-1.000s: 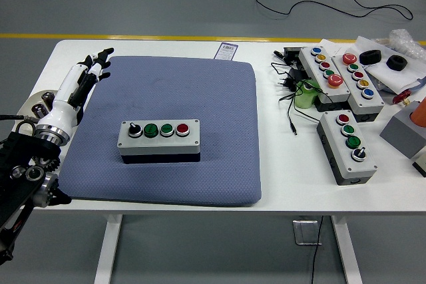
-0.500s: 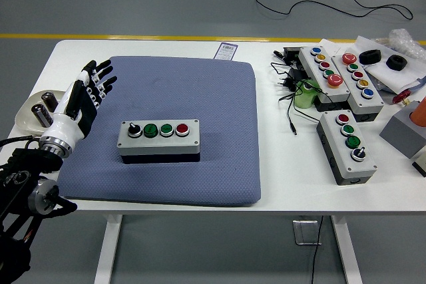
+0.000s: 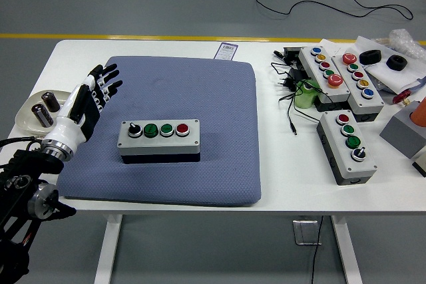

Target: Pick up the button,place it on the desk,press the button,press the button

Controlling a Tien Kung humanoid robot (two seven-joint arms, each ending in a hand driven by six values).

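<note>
Left hand (image 3: 88, 100) hangs over the blue pad's (image 3: 200, 84) left edge, fingers spread, holding nothing. Four-control button box (image 3: 160, 139) sits on the pad just right of and nearer than the hand, untouched. Small dish (image 3: 26, 119) lies just left of the wrist.

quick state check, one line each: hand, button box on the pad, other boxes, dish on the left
left hand: open, fingers spread, over the blue pad's left edge, holding nothing
four-control button box: upright on blue pad, untouched
other four-control box: flat on table, right of pad
two long button boxes: side by side at far right
white dish: holds two dark cylinders
right hand: not in view
</note>
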